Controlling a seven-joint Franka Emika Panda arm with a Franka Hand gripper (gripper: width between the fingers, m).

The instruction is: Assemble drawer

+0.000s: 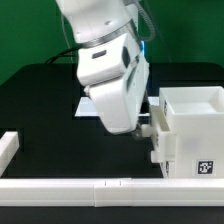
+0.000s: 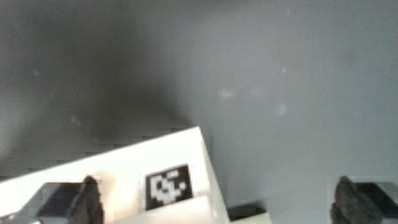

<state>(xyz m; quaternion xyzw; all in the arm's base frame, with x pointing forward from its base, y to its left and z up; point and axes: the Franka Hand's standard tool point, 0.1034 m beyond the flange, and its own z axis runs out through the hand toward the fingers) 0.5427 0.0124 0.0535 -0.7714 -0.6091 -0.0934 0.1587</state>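
The claw (image 2: 212, 203) is seen spread wide and empty over the dark matte table (image 1: 40, 100), with the drawer housing (image 1: 192, 130), a boxy white plastic cube w/ a square b&w tag, set at the exterior view's right, just beside the arm. Risk judged: a sideways swing could knock the light, smooth housing askew, as the wrist bulk hangs close to its wall. A flat tagged white piece (image 2: 134, 175), prob. the marker board, is glimpsed below; a long white rail (image 1: 100, 188) lies along the near edge.
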